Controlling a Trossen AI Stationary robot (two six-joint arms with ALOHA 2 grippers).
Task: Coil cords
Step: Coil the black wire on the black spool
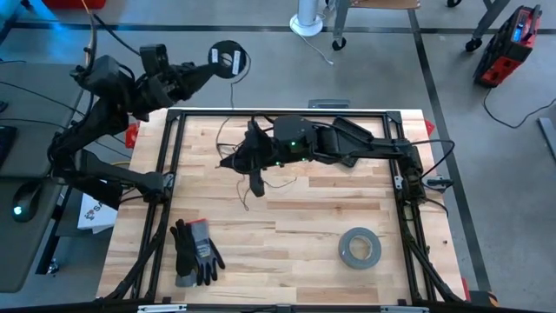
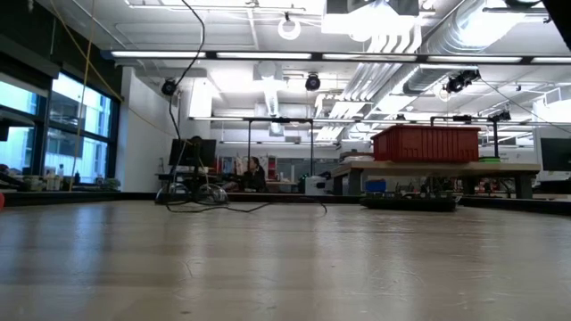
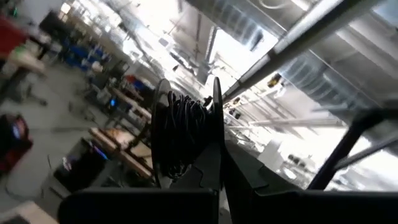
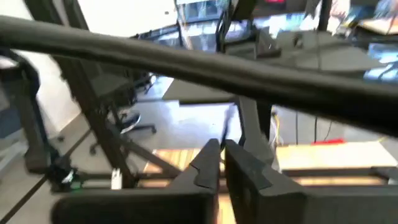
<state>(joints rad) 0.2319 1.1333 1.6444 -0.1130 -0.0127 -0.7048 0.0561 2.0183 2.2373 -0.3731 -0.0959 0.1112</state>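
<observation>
The left gripper [image 1: 217, 59] is raised beyond the table's far-left corner, at about 11 o'clock from the table's middle, and its fingers are closed on the spool [image 1: 231, 61]. In the left wrist view the spool [image 3: 186, 134] sits edge-on between the dark fingers [image 3: 214, 168], with dark cord wound around its core.

From there the cord [image 1: 228, 117] runs down over the frame's far rail onto the table [image 1: 304, 226], where a loose tangle lies at about 10 o'clock from the table's middle, with a few thin loops trailing toward the centre. The right gripper [image 1: 254, 149] hangs over this tangle, the arm stretched in from the 3 o'clock side. In the right wrist view its fingers [image 4: 208, 165] are nearly together with only a narrow slit between them; whether the cord is pinched there I cannot tell.

A pair of gloves [image 1: 195, 252] lies near the front-left at 7 o'clock. A grey tape roll [image 1: 360, 247] lies at about 5 o'clock, well apart from the cord.
</observation>
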